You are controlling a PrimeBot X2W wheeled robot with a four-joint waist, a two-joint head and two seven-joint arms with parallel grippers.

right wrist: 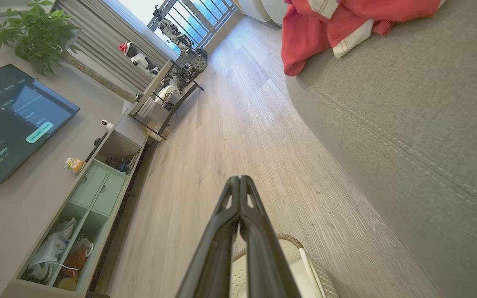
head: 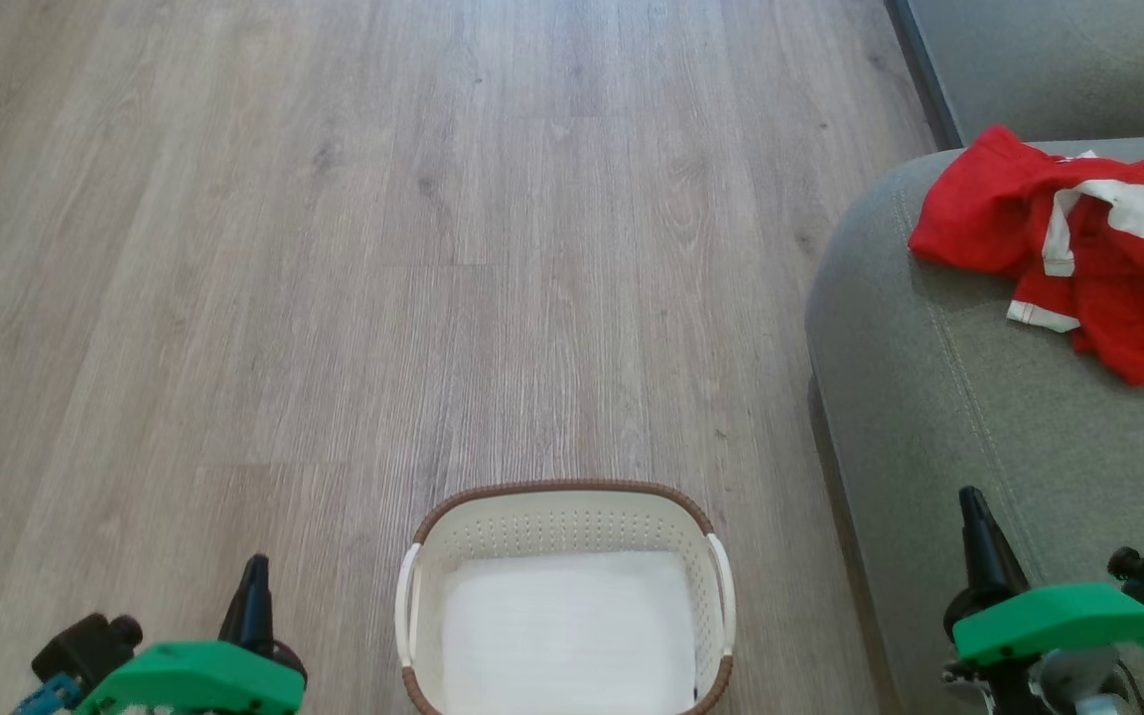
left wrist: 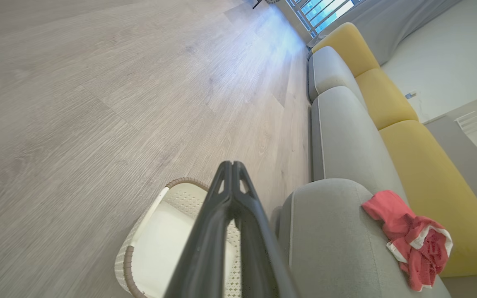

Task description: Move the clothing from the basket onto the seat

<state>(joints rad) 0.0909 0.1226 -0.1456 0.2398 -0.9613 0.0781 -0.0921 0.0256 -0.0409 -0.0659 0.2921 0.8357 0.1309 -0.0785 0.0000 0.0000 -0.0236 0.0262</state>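
So the red clothing (head: 1078,238) with the white stripes is lying in a crumpled heap on the grey-green seat (head: 979,417), up near its rounded end, with one bit of red hanging just over the edge in the right wrist view. It's well apart from the basket (head: 564,494), which sits on the wooden floor (head: 334,248) just beside the seat, at the bottom middle of the head view. You can see straight down to the basket's plain white bottom, with the perforated cream walls, the brown rim and the white side handles all in view. The left pincer (head: 256,571) is at the lower left over bare floor, to the left of the basket, and it's clenched: in its own wrist view the two dark fingers are pressed together tip to tip. Same deal with the right pincer (head: 971,497), at the lower right over the seat close to the stitched seam, with its fingers squeezed shut against each other. Neither one touches the clothing or the basket. The left wrist view also catches yellow cushions (left wrist: 391,95) along the back of the seat, and the right wrist view has a TV (right wrist: 10,120), a plant (right wrist: 35,33) and a low cabinet (right wrist: 97,198) on the far side of the floor.
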